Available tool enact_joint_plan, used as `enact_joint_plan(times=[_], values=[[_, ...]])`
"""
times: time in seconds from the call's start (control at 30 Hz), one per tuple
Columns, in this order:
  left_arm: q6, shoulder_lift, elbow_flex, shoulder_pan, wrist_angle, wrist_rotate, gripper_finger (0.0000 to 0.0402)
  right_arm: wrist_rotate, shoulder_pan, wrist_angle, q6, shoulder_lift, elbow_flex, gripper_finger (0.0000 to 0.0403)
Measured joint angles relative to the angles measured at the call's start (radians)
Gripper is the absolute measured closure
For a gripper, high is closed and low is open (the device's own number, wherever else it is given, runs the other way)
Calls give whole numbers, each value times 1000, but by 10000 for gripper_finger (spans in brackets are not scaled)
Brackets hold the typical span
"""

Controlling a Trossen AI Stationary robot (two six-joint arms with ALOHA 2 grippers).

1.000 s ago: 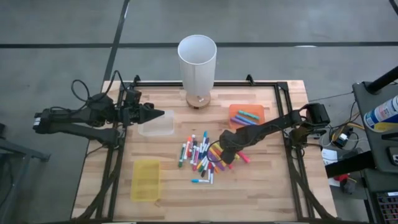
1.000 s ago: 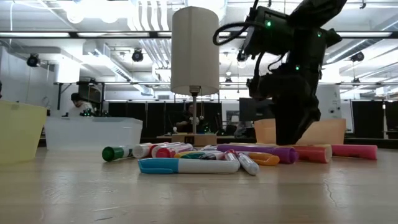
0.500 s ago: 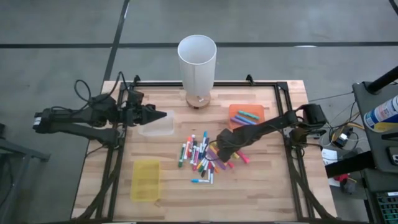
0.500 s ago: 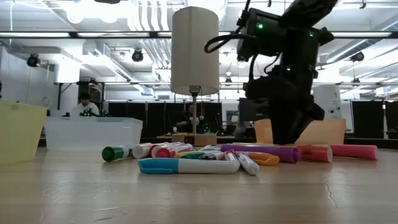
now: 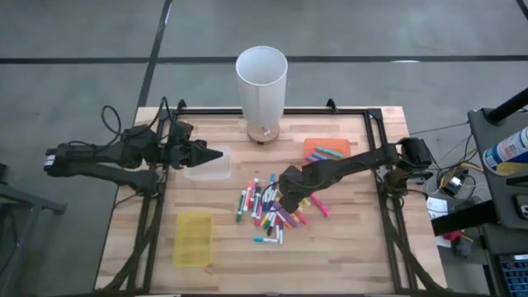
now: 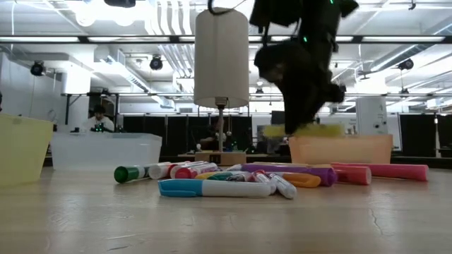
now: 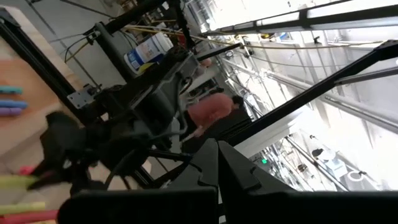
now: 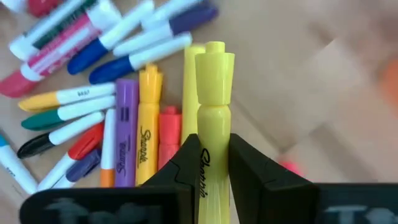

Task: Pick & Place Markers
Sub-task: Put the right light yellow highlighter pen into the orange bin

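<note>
The wooden table (image 5: 363, 256) carries, in descending order of size, a tall white cylinder (image 5: 261, 78) standing on a small base at the far edge, a clear tray (image 5: 208, 167) on the left side, a yellow tray (image 5: 194, 238) near the front left, an orange tray (image 5: 314, 147) on the right side, and the markers (image 5: 262, 208) lying in a loose pile at the centre. The left arm extends over the left edge of the table, with the left gripper (image 5: 221, 152) positioned at the far edge of the clear tray; its two fingers (image 7: 214, 165) are pressed together and hold nothing. The right arm reaches in from the right edge, with the right gripper (image 5: 285, 188) positioned above the right side of the marker pile, between the pile and the orange tray. In the right wrist view, the right gripper's fingers (image 8: 180, 163) are clamped on the barrel of a yellow marker (image 8: 213, 106), one finger on each side. In the low view, this yellow marker is held clear of the table surface, roughly level, above the pile. The orange tray contains several markers. The remaining markers lie flat on the wood, many touching or overlapping.
</note>
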Motion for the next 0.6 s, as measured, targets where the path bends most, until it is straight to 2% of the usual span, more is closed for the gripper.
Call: enact_joint_plan(times=[0.3, 0.43, 0.6], values=[[-36, 0, 0, 0, 0, 2, 401, 159, -53, -371, -148, -1, 159, 353], [-36, 0, 0, 0, 1, 5, 401, 227, -100, -469, -219, -6, 155, 353], [-38, 0, 0, 0, 2, 27, 401, 273, -185, -492, -290, -16, 100, 353]])
